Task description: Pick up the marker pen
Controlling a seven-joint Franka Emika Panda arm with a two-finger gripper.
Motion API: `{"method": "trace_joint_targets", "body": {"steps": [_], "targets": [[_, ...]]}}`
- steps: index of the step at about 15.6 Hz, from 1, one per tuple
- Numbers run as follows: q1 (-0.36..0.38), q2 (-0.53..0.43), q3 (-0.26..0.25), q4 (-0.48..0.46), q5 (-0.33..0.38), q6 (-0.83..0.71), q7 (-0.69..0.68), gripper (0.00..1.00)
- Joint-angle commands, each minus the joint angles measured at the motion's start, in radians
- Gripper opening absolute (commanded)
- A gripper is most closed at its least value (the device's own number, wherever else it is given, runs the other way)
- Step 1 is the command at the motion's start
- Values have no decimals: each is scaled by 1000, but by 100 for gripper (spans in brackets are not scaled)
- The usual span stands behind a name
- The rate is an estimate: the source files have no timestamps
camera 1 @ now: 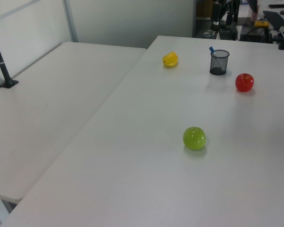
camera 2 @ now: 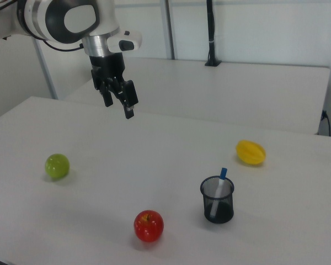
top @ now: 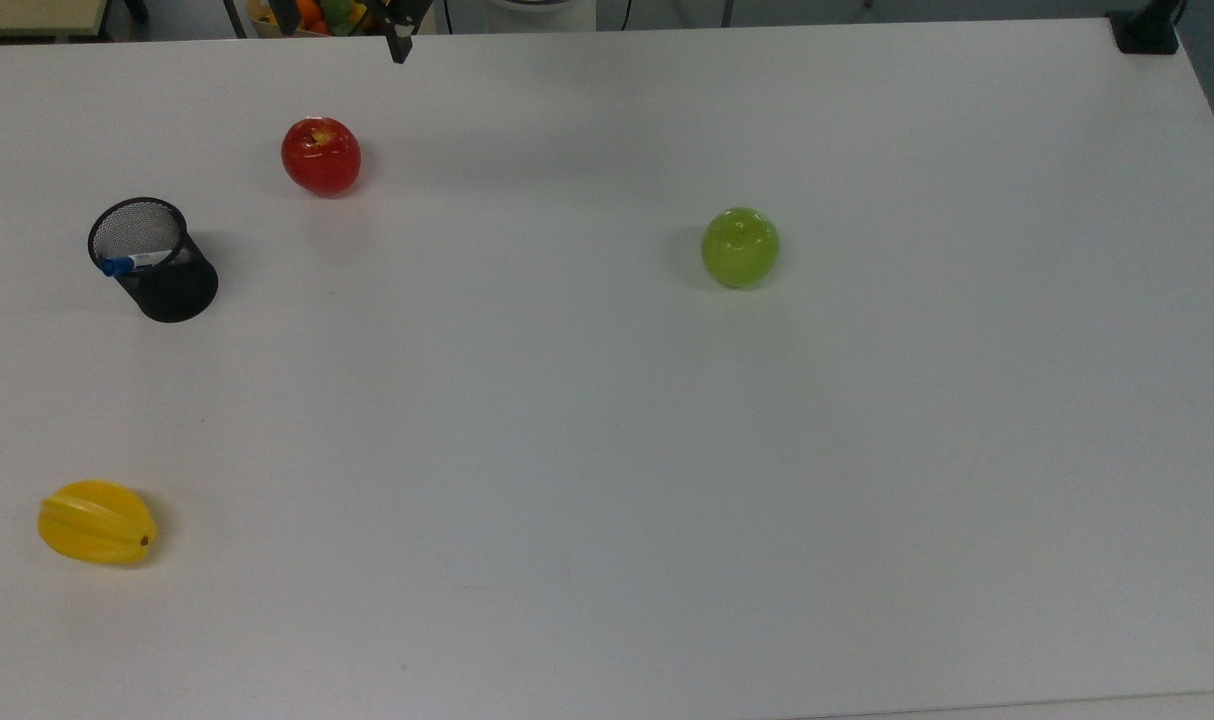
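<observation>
Marker pen (camera 2: 219, 187) upright in black mesh cup (camera 2: 217, 200) on counter (camera 2: 154, 165), untouched. Gripper (camera 2: 118, 98) high, well apart from cup, jaws open, empty. Approach, descent, grasp all left.

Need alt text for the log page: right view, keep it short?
A robot arm's gripper, fingers open, hangs above a white table, well away from a black mesh cup that holds an upright marker pen. A red apple, a green apple and a yellow fruit lie around.
</observation>
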Motion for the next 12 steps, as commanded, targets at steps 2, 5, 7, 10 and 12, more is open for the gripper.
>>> {"method": "trace_joint_targets", "body": {"steps": [2,5,7,10,12], "targets": [[7,-5,1,5,-6,-31,15,100],[7,-5,1,5,-4,-23,6,100],[5,-5,1,5,-6,-17,4,100],[-1,-3,-2,6,-11,6,1,100],[-16,5,-2,2,-18,48,1,100]]}}
